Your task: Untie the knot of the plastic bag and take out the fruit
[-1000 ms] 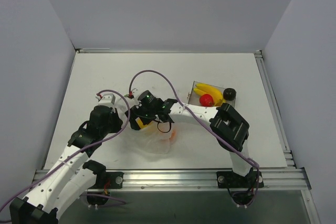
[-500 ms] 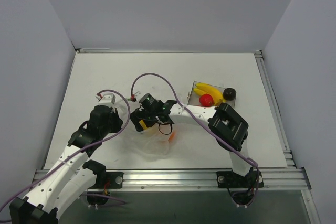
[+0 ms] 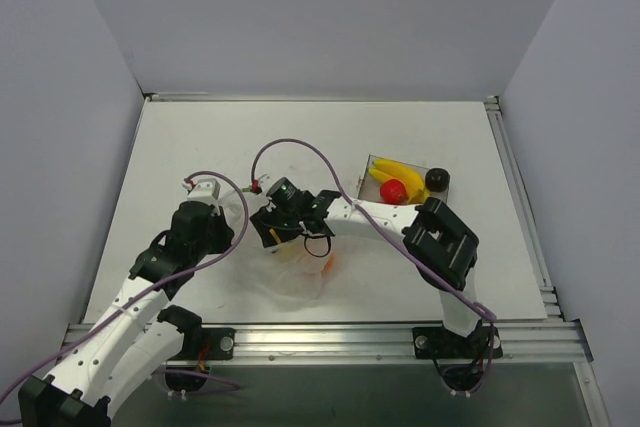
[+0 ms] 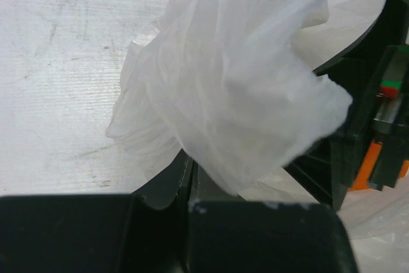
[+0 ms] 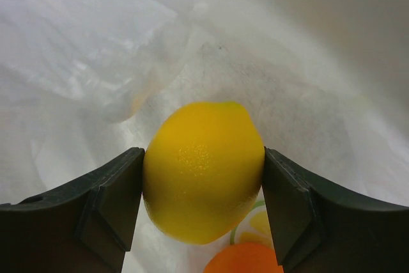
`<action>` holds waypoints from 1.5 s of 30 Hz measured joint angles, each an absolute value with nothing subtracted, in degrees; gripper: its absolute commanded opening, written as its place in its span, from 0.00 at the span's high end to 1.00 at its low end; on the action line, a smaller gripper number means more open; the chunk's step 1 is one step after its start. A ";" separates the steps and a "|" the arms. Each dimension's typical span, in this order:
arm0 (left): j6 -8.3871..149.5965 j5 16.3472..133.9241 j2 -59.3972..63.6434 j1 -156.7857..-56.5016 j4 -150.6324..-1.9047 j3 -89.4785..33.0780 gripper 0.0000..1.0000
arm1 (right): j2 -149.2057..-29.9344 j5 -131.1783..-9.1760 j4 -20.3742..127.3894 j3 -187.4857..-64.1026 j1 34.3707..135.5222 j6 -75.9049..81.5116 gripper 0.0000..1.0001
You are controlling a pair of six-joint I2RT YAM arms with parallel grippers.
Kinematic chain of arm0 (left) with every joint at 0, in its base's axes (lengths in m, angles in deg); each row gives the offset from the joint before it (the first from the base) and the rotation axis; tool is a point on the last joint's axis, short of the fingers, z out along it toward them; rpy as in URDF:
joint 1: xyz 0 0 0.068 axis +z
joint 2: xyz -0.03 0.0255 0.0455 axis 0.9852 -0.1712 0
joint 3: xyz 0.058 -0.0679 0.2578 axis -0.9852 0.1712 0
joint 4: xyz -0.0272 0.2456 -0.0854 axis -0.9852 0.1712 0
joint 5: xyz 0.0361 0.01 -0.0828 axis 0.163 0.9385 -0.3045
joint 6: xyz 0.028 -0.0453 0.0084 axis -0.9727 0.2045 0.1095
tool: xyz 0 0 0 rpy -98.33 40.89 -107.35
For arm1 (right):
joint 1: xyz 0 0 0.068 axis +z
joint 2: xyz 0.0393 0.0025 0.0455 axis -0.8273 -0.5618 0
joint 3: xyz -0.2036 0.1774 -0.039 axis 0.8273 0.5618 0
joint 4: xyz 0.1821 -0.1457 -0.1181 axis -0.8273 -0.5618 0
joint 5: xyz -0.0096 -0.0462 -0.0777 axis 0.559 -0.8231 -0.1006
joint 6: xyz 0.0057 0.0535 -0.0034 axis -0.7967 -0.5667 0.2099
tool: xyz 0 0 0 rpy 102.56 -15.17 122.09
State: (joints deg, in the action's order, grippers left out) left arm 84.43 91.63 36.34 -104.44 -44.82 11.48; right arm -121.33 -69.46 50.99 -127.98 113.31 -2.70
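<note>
Shifted slightly, perhaps, right end effector (image 5: 203, 180) clamps yellow fruit (image 5: 203, 151).

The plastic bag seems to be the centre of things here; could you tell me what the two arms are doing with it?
The left gripper is clamped on a bunch of the thin, translucent white plastic bag. The right gripper holds a yellow lemon-shaped toy fruit over the bag's plastic, with an orange round fruit close beside it. A yellow banana, a red fruit and a dark ball already lie apart to the right.
</note>
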 measured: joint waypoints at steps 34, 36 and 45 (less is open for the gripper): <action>84.43 94.99 39.33 -104.44 -44.82 11.48 1.00 | -81.59 -80.60 58.35 -115.52 99.94 -1.04 0.80; 84.43 95.04 39.33 -104.44 -44.82 11.48 1.00 | -79.97 -82.83 57.90 -112.05 96.13 -2.41 0.79; 84.43 95.10 39.27 -104.44 -44.82 11.48 1.00 | -83.47 -84.10 58.59 -100.00 82.36 -11.03 0.69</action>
